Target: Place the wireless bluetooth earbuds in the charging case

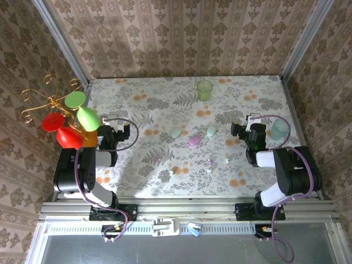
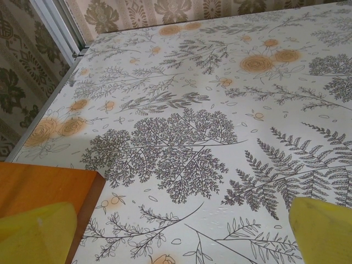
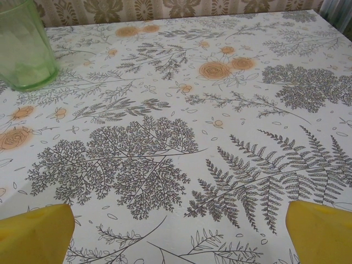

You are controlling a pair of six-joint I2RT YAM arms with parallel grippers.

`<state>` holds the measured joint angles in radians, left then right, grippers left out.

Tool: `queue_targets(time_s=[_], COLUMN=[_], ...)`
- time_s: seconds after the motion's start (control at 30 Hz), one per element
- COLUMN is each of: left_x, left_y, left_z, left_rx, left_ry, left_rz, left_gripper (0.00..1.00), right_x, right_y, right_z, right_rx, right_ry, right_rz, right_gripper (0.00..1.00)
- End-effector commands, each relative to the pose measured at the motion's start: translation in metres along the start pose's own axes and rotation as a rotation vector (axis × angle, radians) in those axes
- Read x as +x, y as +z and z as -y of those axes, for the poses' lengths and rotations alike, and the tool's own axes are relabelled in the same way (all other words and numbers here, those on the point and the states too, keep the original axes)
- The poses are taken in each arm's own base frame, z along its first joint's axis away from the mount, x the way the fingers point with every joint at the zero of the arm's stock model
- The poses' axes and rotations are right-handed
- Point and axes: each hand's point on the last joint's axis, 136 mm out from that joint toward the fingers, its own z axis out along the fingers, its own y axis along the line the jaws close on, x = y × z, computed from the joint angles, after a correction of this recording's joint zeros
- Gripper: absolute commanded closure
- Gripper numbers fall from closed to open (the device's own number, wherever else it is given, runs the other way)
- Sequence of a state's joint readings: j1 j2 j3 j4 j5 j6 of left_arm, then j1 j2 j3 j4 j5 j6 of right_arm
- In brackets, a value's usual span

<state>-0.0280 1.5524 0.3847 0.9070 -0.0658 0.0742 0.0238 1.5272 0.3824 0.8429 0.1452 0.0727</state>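
Three pebble-shaped charging cases lie mid-table: a mint one [image 1: 175, 132], a pink-purple one [image 1: 194, 141] and a whitish one [image 1: 212, 131]. Nearer the arms, tiny earbuds are scattered on the cloth: a pink one [image 1: 209, 161], a mint one [image 1: 227, 160] and a pale one [image 1: 171, 171]. My left gripper [image 1: 125, 131] hovers left of the cases, open [image 2: 181, 242], with only tablecloth between its yellow fingertips [image 2: 322, 228]. My right gripper [image 1: 237, 131] stands right of the cases, open [image 3: 176, 236], its yellow fingertips [image 3: 319, 231] wide apart over bare cloth.
A green cup [image 1: 204, 89] [image 3: 25, 47] stands at the back. A bluish cup [image 1: 279, 129] sits beside the right arm. A gold wire stand with red and green goblets [image 1: 71, 118] is at the left; its orange base [image 2: 44, 190] is close to the left fingers.
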Motion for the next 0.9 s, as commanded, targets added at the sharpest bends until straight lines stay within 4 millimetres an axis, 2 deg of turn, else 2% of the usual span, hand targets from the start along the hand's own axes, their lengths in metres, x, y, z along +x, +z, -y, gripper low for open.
queue_targets(time_s=[0.0, 0.2, 0.37, 0.53, 0.67, 0.87], left_x=[-0.006, -0.021, -0.034, -0.040, -0.038, -0.027], left_y=[-0.006, -0.021, -0.028, -0.033, -0.032, -0.030], left_z=[0.009, 0.019, 0.027, 0.041, 0.052, 0.062], left_rx=[0.034, 0.065, 0.115, 0.165, 0.212, 0.274], left_ry=[0.019, 0.059, 0.081, 0.113, 0.126, 0.078], left_rz=[0.051, 0.087, 0.066, 0.041, 0.014, -0.048], left_gripper=[0.00, 0.00, 0.00, 0.00, 0.00, 0.00], right_x=[-0.014, -0.031, -0.056, -0.075, -0.079, -0.081], right_y=[0.002, -0.011, -0.034, -0.059, -0.072, -0.081], right_z=[-0.005, -0.008, -0.007, -0.015, -0.019, -0.018], right_rx=[-0.020, -0.029, -0.030, -0.080, -0.113, -0.115], right_ry=[-0.021, -0.034, -0.006, 0.033, 0.069, 0.108], right_rz=[0.044, 0.041, 0.068, 0.095, 0.072, 0.065], right_gripper=[0.00, 0.00, 0.00, 0.00, 0.00, 0.00])
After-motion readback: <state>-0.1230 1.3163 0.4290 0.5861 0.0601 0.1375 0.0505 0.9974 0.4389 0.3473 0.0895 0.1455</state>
